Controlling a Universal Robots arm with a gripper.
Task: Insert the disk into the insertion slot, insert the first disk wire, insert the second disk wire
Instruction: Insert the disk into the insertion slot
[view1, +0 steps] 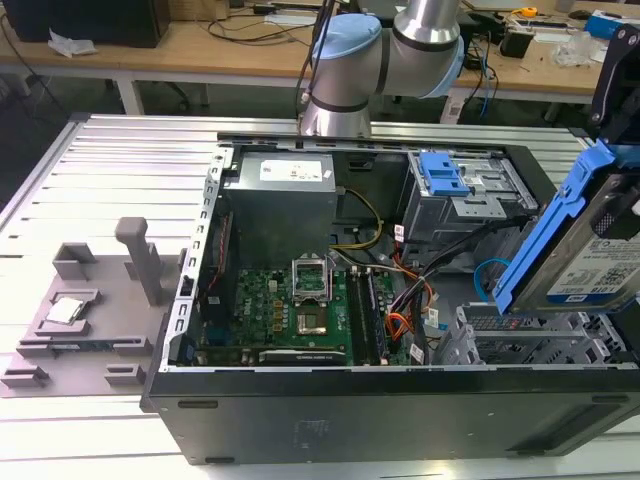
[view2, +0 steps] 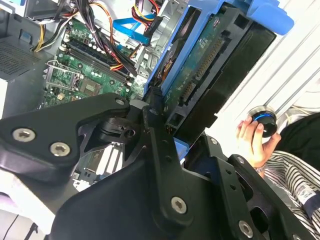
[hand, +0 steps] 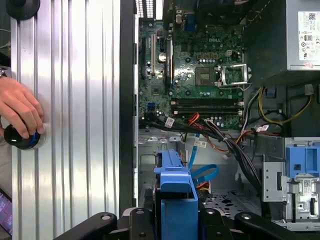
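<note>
Holding one disk over the open computer case (view1: 300, 425).
One claw (hand: 175, 222) is clamped on the single disk (view1: 592, 238), which hangs tilted above the one low silver insertion slot (view1: 530, 340) at the exterior view's right. The disk has a silver top, a white label and a bright blue carrier frame. One taller grey cage (view1: 470, 195) stands farther back. One hand (hand: 20, 110) covers a black knob (hand: 17, 137) on the ridged tabletop (view1: 110, 160).

1. Universal Robots arm (view1: 430, 25), exterior view: brushed-silver tubes and rounded grey joints.
2. A pale-blue cap (view1: 345, 45) closes one joint, with a thin black cable (view1: 305, 60) running alongside.
3. Gripper (view2: 172, 127), second wrist view: flat matte-black linkage bars, pinned with silver socket-head screws (view2: 178, 204).
</note>
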